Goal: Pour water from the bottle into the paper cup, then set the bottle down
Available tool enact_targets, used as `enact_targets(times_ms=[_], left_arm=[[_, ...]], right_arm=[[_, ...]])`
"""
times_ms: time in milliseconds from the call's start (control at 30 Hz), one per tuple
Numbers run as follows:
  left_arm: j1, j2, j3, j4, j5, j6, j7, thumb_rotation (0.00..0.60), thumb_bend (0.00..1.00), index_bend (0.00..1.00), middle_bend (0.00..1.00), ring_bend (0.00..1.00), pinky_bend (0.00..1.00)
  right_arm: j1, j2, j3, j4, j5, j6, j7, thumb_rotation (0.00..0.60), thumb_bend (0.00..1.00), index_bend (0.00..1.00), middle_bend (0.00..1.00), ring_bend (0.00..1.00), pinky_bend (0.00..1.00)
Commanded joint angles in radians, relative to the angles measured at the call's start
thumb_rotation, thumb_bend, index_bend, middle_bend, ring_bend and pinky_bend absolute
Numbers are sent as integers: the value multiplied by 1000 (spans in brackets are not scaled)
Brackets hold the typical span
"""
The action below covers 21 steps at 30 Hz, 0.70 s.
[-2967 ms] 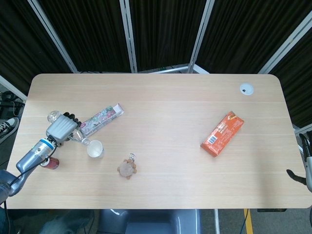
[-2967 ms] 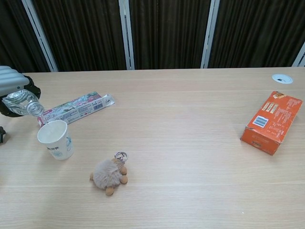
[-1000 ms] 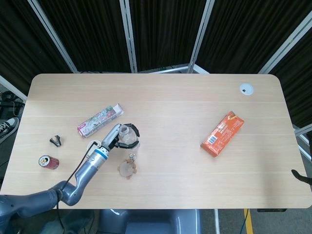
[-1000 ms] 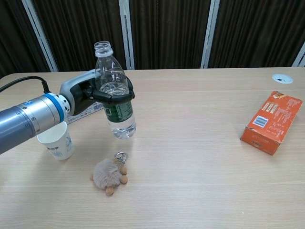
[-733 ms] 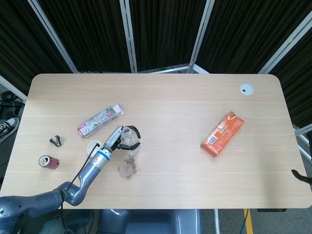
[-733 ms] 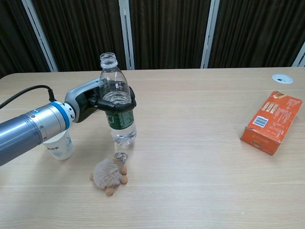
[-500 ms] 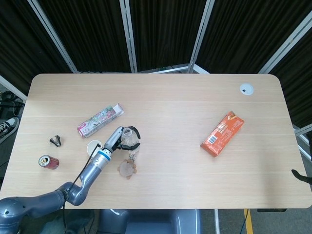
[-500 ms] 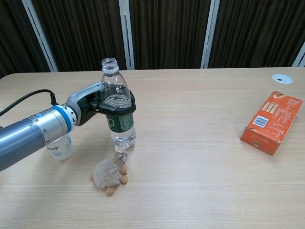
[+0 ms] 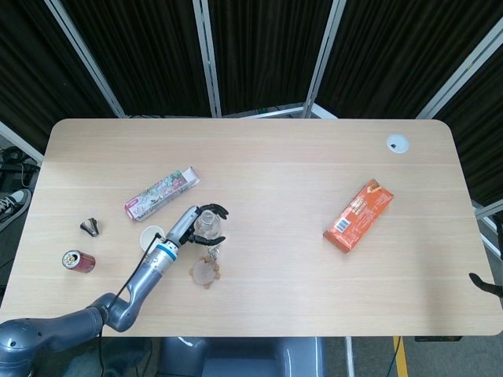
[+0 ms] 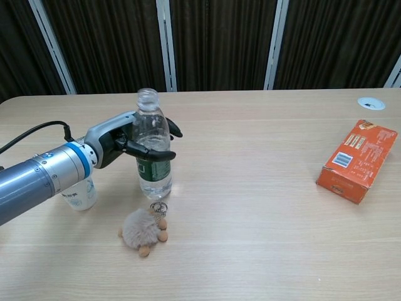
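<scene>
The clear water bottle (image 9: 207,221) (image 10: 152,150), uncapped and with a green label, stands upright on the table just right of the white paper cup (image 9: 149,235) (image 10: 78,195). My left hand (image 9: 191,228) (image 10: 116,145) sits around the bottle with its black fingers spread; the thumb crosses in front of the label and the other fingers reach behind, apart from the plastic. My forearm hides part of the cup in the chest view. Only a dark sliver of the right hand (image 9: 481,282) shows at the table's right edge.
A furry keychain toy (image 9: 206,271) (image 10: 143,230) lies just in front of the bottle. A flat patterned box (image 9: 161,193) lies behind the cup. A red can (image 9: 78,261) and black clip (image 9: 90,227) sit far left, an orange box (image 9: 358,215) (image 10: 357,161) at right.
My left hand carried the bottle from its tilt over the cup to the right, stood it upright and lowered it onto the table. The fingers have now spread off it.
</scene>
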Motion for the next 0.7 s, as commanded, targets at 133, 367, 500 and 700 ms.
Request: enact_targets(times_ms=[133,367,500,700], left_arm=[[14,28,5,-34,11,16,6,600,152,163,67,43,55],[57,133,31,-144,34,56,18,600,140,11,0,0,0],[105,203,37,-211,31,112,28,600,135,0,0,0,0],[191,358,54,-311,46,226,105,600,27,0,0,0,0]], right_arm=[[-3,3,-2,-5,-8,7,3,600,0,0,0,0,0],[-10,10,-7,-15,-30,25,14,600,0,0,0,0,0],[-14,14,-10,-21,-43,35,22,600,0,0,0,0,0],[-20,22,-17,-32,-71,52,39,600,0,0,0,0,0]])
